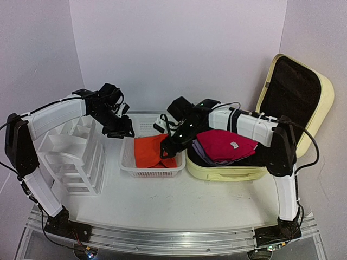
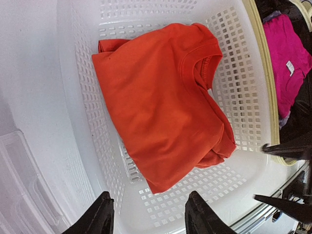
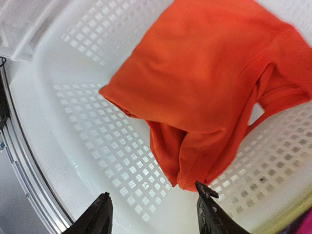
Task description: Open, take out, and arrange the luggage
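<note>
Pale yellow luggage [image 1: 303, 108], lid upright (black lining), folded clothes inside, table's right.

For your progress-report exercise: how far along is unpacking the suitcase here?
Done: the suitcase stands open and an orange T-shirt lies in the mesh basket. In hand: left gripper and right gripper hover open over it, holding nothing. Left: the magenta shirt and clothes beneath it remain inside.

Lab: white-walled booth [image 1: 179, 49], aluminium rail [image 1: 173, 238]
</note>
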`<state>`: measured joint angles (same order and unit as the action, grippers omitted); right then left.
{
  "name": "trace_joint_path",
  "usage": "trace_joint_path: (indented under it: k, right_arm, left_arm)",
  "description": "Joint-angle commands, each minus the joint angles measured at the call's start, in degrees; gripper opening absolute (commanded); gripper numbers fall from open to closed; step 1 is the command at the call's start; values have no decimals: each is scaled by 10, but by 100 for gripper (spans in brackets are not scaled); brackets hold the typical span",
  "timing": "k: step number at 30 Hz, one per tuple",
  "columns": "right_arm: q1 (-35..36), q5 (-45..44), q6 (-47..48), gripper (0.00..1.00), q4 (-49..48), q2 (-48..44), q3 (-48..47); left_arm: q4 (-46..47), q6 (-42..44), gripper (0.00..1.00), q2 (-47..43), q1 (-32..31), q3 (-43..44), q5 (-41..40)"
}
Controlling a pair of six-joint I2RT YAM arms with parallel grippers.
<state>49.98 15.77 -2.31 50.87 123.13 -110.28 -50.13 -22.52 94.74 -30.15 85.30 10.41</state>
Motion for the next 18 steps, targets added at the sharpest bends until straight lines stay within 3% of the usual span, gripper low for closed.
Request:
trace_joint_path:
  k: [1,2,4,9,18]
  right_arm:
    - [-21,-84,-35,74,-17,-94,-12]
    - [-29,-120,-47,86,-17,-104,-5]
    - [-51,-192,-66,97,-16,-123,15]
    - [-147,-230,-109,98,14,-127,61]
    - [-198,-235,17,98,108,6,-5]
  left_arm:
    - [-19,13,52,4,1,26,-9]
    - [-19,17,52,3,1,25,-7]
    - [-19,28,54,-2,0,27,2]
    - [-19,39,54,-17,-1,38,15]
    - [-19,30,59,-34,-3,26,31]
